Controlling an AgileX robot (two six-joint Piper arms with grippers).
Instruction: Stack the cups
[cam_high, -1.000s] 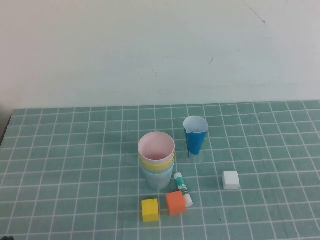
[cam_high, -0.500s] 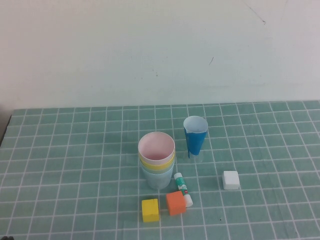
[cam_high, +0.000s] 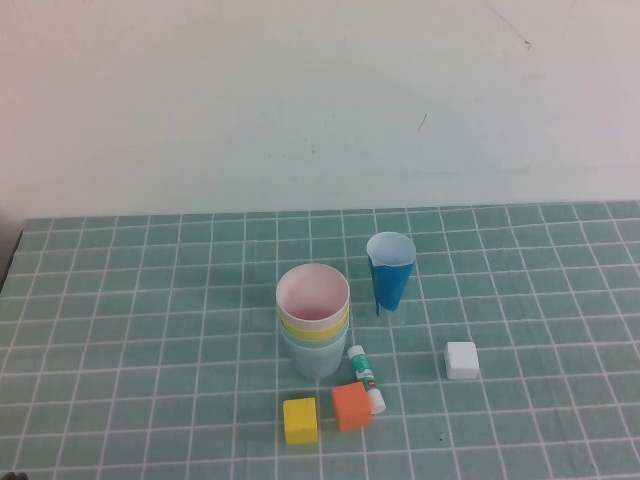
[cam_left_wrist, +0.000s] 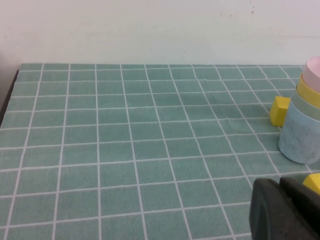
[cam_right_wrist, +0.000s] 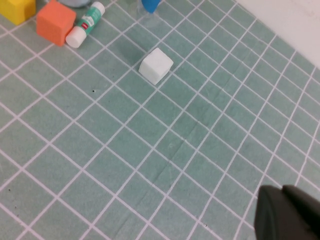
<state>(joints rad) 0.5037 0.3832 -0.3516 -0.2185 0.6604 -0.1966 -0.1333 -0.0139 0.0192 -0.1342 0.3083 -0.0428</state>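
four cups nested | green grid table, white wall | left gripper, right gripper seemingly closed, empty

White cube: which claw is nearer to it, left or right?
Right, probably. The right claw, shut, faces the white cube directly; the left claw, shut, is beyond the cup stack.

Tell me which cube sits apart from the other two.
The white cube: alone, right of the glue stick. The orange cube and yellow cube sit together before the cups.

A bench covered in green cloth with a white grid meets a plain off-white wall bearing faint marks, evenly lit.
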